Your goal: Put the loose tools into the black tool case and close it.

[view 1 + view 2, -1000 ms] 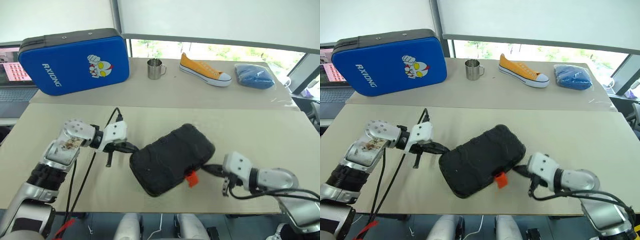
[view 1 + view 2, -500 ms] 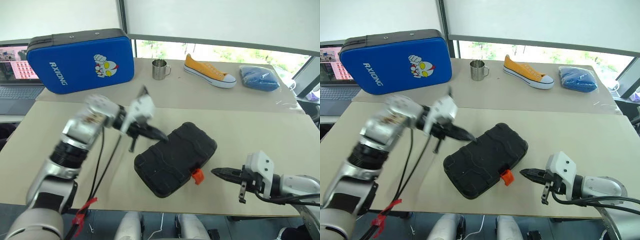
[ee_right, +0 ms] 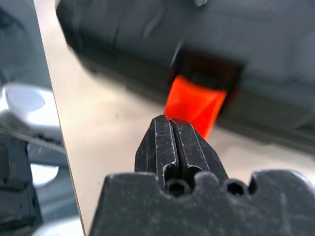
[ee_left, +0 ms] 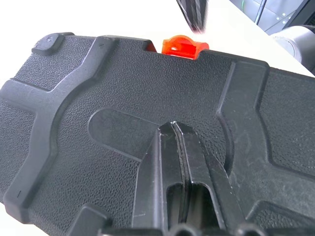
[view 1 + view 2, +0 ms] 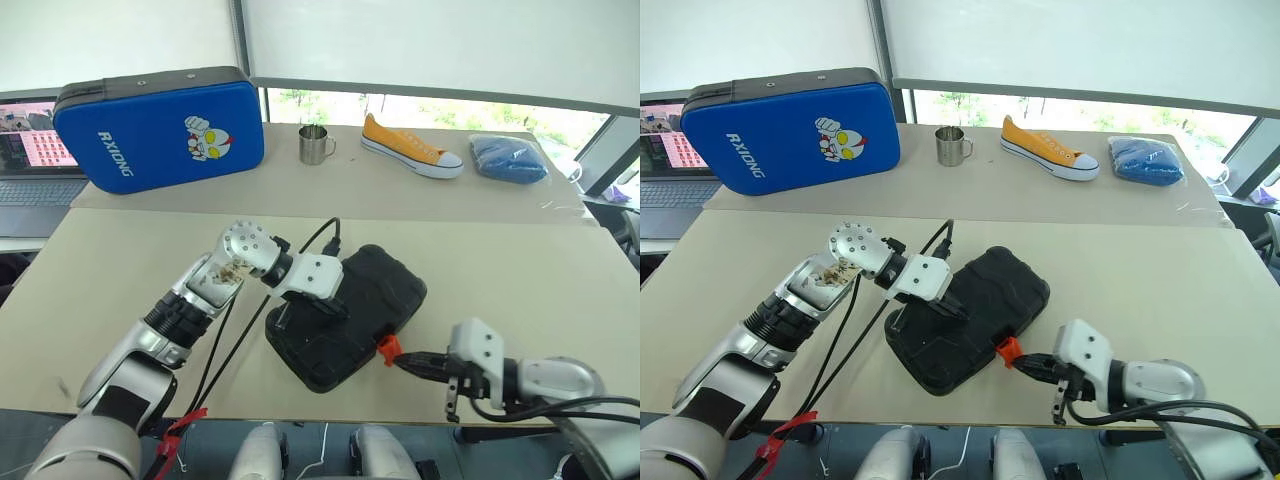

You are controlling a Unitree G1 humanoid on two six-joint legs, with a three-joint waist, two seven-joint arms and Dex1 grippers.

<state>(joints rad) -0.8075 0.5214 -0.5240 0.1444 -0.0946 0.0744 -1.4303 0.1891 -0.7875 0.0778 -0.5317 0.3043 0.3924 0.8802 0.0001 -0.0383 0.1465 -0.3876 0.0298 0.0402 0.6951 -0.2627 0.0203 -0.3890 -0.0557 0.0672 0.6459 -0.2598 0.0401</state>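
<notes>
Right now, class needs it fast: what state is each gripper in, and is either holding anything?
Left gripper: shut, holding nothing, tips over the black tool case lid.
Right gripper: shut, holding nothing, pointed at the orange latch.

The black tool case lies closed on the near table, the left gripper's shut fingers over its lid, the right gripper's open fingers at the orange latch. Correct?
Not quite: the right gripper is shut, its fingers pressed together at the orange latch, as the right wrist view shows. The black tool case does lie closed, the shut left gripper over its lid.

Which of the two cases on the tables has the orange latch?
The black tool case lying flat on the near table, under the grippers; the blue case with the cartoon figure has none visible.
</notes>
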